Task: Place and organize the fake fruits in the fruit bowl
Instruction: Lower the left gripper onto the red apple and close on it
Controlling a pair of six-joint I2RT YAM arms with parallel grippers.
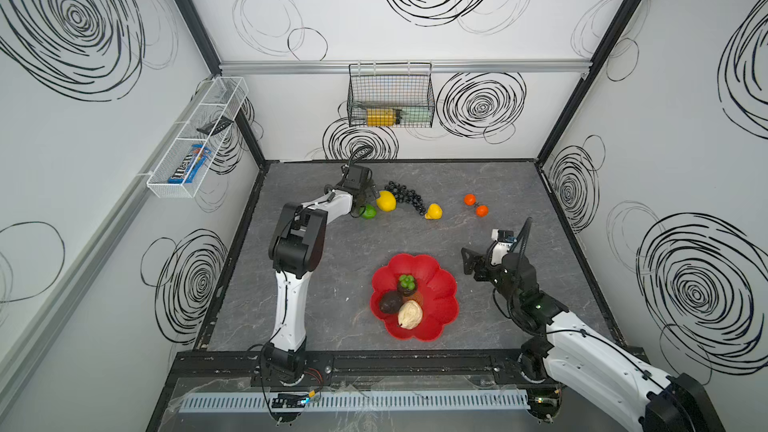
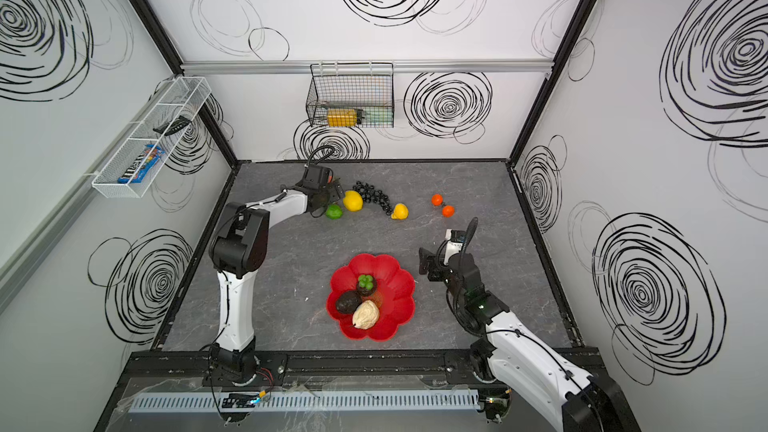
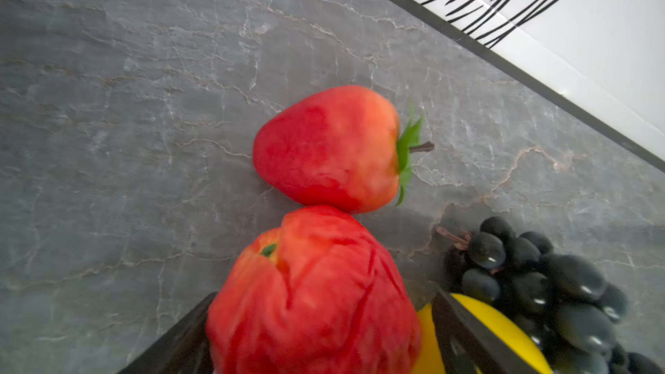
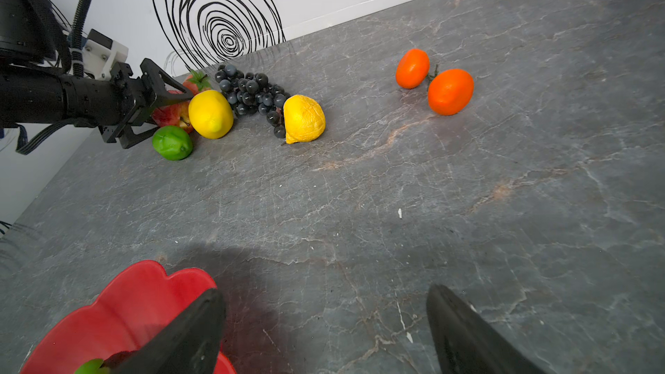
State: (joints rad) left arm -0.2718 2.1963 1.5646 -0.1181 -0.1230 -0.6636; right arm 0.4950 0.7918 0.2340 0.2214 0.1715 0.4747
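At the far cluster, straddling red apple (image 3: pixel 313 304) with left gripper (image 4: pixel 169 115) spread, right gripper (image 4: pixel 325 296) spread empty; likely next: closing gently, carrying to scalloped red bowl (image 1: pixel 440 280).

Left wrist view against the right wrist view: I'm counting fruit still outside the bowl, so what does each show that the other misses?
Only the left wrist view shows the strawberry whole. Only the right wrist view shows the lime, the wrinkled lemon, both oranges, the fruit bowl's rim and the open right fingers. Both show the red apple between the open left fingers, the smooth lemon, the black grapes, a bit of strawberry and the table.
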